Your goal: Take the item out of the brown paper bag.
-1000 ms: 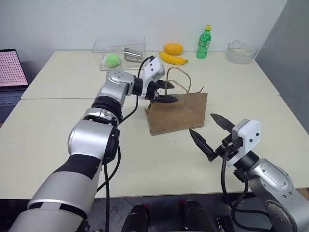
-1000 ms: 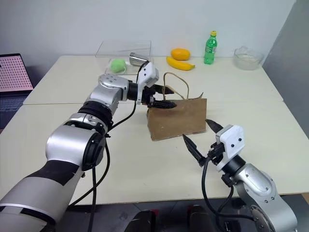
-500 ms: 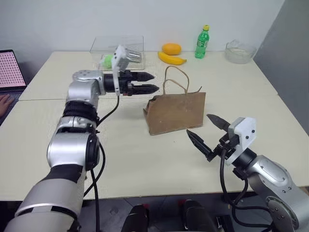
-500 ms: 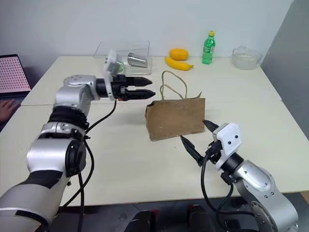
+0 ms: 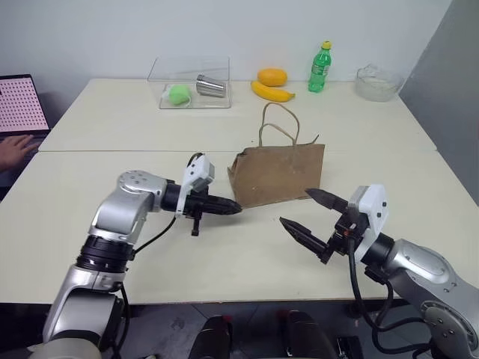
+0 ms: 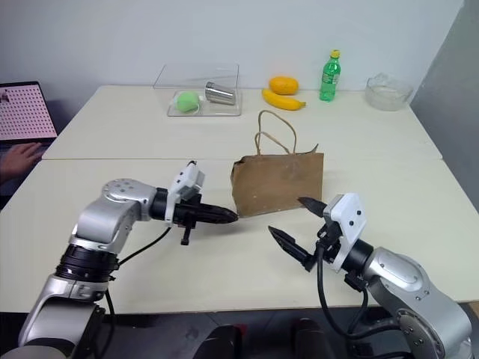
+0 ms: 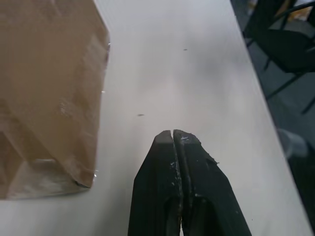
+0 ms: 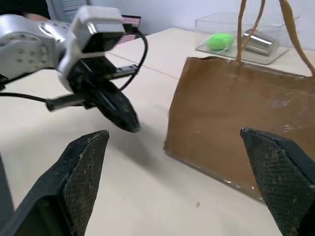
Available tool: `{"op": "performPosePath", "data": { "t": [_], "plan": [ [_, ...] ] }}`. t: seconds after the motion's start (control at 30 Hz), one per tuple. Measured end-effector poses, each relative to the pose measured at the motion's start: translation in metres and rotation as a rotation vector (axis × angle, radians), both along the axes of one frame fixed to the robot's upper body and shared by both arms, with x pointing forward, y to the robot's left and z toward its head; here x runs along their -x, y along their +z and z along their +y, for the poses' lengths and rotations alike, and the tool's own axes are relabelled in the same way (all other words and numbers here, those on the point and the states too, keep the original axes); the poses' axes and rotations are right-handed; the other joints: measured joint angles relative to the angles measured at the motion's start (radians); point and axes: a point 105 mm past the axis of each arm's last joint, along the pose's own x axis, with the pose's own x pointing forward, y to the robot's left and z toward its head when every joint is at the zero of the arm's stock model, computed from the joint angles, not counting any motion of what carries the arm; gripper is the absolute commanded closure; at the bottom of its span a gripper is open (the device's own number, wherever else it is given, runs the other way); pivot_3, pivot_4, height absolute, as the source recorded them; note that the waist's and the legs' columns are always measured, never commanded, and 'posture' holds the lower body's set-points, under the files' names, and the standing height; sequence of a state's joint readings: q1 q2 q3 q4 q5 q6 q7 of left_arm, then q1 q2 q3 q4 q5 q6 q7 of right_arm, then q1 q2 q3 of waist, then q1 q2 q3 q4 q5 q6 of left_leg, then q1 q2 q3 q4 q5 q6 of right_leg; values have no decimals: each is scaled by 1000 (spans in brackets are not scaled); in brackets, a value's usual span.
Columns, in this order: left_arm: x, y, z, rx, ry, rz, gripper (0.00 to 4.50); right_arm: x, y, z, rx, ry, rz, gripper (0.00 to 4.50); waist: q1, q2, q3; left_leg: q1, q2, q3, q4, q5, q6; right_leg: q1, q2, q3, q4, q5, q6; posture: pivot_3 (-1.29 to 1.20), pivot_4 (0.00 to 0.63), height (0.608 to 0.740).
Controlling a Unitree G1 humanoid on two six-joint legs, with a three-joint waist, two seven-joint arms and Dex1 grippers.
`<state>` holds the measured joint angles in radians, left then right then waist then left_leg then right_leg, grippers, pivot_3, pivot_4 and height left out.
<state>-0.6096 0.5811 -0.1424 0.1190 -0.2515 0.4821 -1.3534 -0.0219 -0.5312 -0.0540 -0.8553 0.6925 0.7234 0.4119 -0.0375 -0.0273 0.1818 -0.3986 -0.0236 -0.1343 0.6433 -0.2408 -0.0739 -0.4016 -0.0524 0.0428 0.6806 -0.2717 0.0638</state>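
Left eye view shows the brown bag (image 5: 278, 175) standing up in the middle of the table (image 5: 112, 134), with its two thin handles (image 5: 279, 123) sticking up. A second ago the left gripper (image 5: 224, 208) was up at the bag's top edge with its fingers apart. Now it is low, just beside the bag's bottom left corner, with its fingers pressed together and nothing in them. So I think the ketchup is not out yet and the reach into the bag has to be tried again. The ketchup cannot be seen; it is most likely down inside the bag, and I cannot tell which way it points or if it stands or lies. The bag's long side runs left to right and its open mouth faces up. The right gripper (image 5: 310, 217) hangs near the bag's lower right corner with its fingers spread wide and empty. Far back sit a clear box (image 5: 191, 84), a banana (image 5: 269, 91) and a green bottle (image 5: 319, 67). A person's hand (image 5: 13, 149) rests at the left edge. Right eye view shows the same things, and a gap can be seen between the left gripper and the bag. Left wrist view shows the two black fingers (image 7: 162, 177) shut tight, pointing along the bare table, with the bag's creased side close by but not touching. Right wrist view shows the right fingers (image 8: 78, 167) far apart, the bag in front of them, and the left gripper near the bag's corner.
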Motion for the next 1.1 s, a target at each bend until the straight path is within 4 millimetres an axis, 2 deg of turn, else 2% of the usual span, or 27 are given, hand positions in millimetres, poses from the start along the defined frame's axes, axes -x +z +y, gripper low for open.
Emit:
{"op": "performPosePath", "data": {
  "t": [0.27,0.4,0.63,0.73,0.87,0.97,1.07,1.1],
  "plan": [
    [-17,-37,2,-94,79,-58,4485,1,0,-2,-1,3,19,0,-1,0,0,0,0,1,0,0,0,-1,0,0,0,0,0,0,150,740],
    [-30,-49,0,-88,153,-81,4485,0,-1,-3,6,-7,19,0,3,0,0,0,0,0,0,0,0,-1,0,0,0,0,0,0,150,740],
    [-58,-51,-3,-75,258,-152,4485,0,-1,-4,18,-8,17,0,3,0,0,0,-1,0,0,0,0,-1,0,0,0,0,0,0,150,740],
    [-63,-49,-1,-67,275,-168,4485,0,-1,-4,20,-9,17,0,3,0,0,0,-1,0,0,0,0,-1,0,0,0,0,0,0,150,740],
    [-60,-46,-1,-42,250,-164,4485,0,-1,-4,21,-10,16,0,3,0,0,0,-1,0,0,0,0,-1,0,0,0,0,0,0,150,740],
    [-44,-36,-4,33,188,-143,4485,-1,0,-5,23,-16,13,0,-1,0,0,0,0,0,0,0,0,-1,0,0,0,0,0,0,150,740],
    [-25,-30,6,87,181,-104,4485,-3,2,-6,30,-23,2,0,-10,0,0,0,1,0,-1,0,0,-1,0,0,1,0,0,0,150,740],
    [-17,-26,12,105,195,-93,4313,-5,3,-7,31,-27,-6,0,-15,0,0,0,1,0,-1,0,0,-1,0,0,1,0,0,0,150,740]
  ]
}}
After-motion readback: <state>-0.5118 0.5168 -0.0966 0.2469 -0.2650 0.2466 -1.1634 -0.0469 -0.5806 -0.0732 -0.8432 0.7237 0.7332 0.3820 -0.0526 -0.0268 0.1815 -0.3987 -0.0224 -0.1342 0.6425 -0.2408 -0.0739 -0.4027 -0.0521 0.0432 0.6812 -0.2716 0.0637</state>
